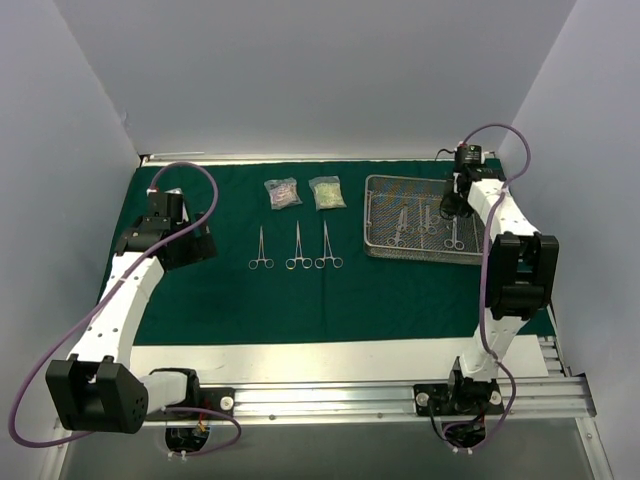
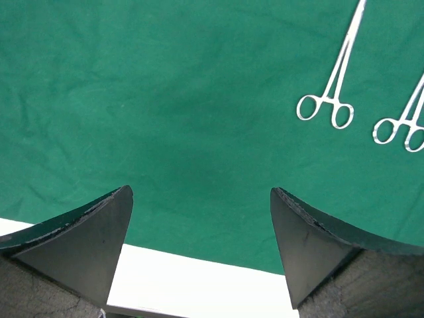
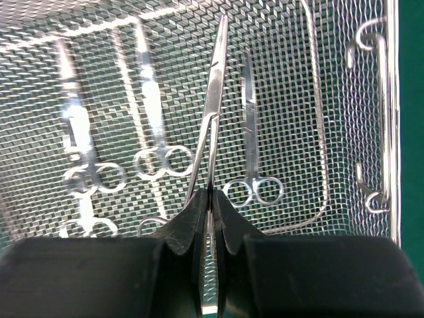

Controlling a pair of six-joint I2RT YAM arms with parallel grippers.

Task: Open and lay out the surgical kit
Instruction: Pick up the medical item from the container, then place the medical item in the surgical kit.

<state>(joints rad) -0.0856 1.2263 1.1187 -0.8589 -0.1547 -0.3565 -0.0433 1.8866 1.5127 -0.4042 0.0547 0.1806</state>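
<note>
The dark green cloth (image 1: 350, 290) lies spread flat. On it lie three steel instruments (image 1: 298, 248) side by side, and two clear packets (image 1: 282, 192) (image 1: 327, 192) behind them. The wire-mesh tray (image 1: 372, 215) stands at the back right with several instruments in it (image 3: 152, 112). My right gripper (image 3: 209, 199) hangs over the tray (image 3: 338, 79), shut on one slim instrument (image 3: 215, 86) near its handle end, tip pointing away. My left gripper (image 2: 202, 199) is open and empty above bare cloth at the left. Two of the laid-out instruments (image 2: 331, 86) show to its right.
A white strip of table (image 1: 300, 360) runs along the cloth's near edge, with the metal rail (image 1: 400, 398) and arm bases in front. White walls close in the left, back and right. The tray's wire handle (image 3: 381, 119) is on its right side.
</note>
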